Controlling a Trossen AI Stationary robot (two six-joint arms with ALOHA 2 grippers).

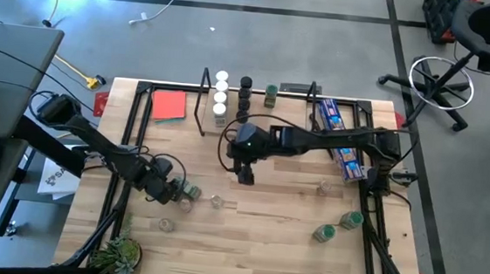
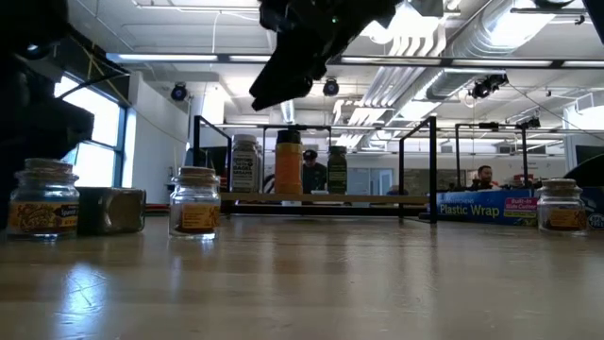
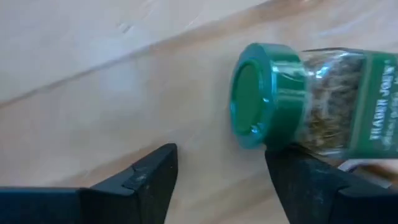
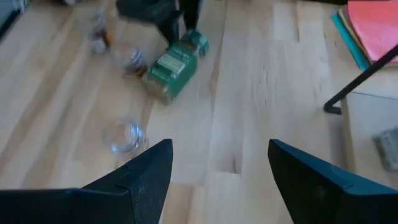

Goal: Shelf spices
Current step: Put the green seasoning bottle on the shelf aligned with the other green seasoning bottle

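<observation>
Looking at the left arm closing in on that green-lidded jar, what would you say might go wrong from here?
1. The green-lidded glass spice jar lies on its side, off-centre by one finger of the left gripper; closing fingers may roll it away.
2. A clear-lidded glass jar stands just beside it and could be knocked over.
3. The right gripper hovers open and empty between this spot and the wooden wire-framed shelf, so the arms may collide.
</observation>
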